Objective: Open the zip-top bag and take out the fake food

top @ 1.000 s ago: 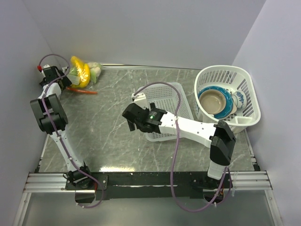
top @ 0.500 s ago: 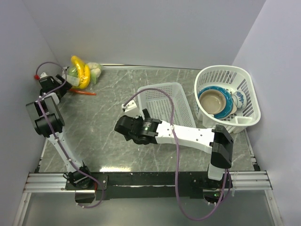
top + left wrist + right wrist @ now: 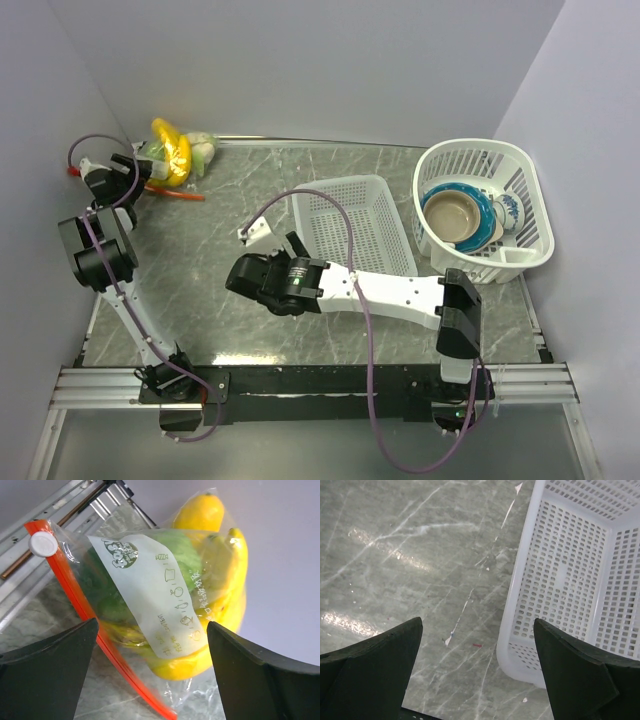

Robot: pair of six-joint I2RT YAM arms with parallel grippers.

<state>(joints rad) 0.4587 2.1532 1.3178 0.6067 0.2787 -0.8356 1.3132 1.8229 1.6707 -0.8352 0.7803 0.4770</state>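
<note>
1. The work is at the approach: nothing is gripped yet. The zip-top bag [image 3: 178, 157] lies in the far left corner of the table [image 3: 220, 240], close against the wall [image 3: 300, 70]. The fake food is inside it: a banana bunch [image 3: 231, 575], a green leafy ball [image 3: 176, 555] and a yellow fruit [image 3: 200, 512].
2. The left gripper [image 3: 152, 625] is released, with its jaws spread wide and the bag in front of the gap. I see no contact with the plastic.
3. The right gripper [image 3: 477, 622] is also released and empty. It hangs over bare table near the middle, just left of the rectangular basket [image 3: 520, 605] and well apart from the bag.
4. The orange-red strip [image 3: 80, 605] looks shut, with its white slider [image 3: 43, 543] at the far end. The next move likely calls for one gripper to pinch the strip or the plastic beside it. The other would then draw the small slider along, and the thin, floppy bag may slide or bunch.
5. On the right, a round basket [image 3: 520, 165] holds a blue bowl [image 3: 490, 215] and a tan bowl [image 3: 452, 213], clear of the work.
6. Nothing lies between the right gripper and the bag. The corner walls and the left arm crowd the room around it.
</note>
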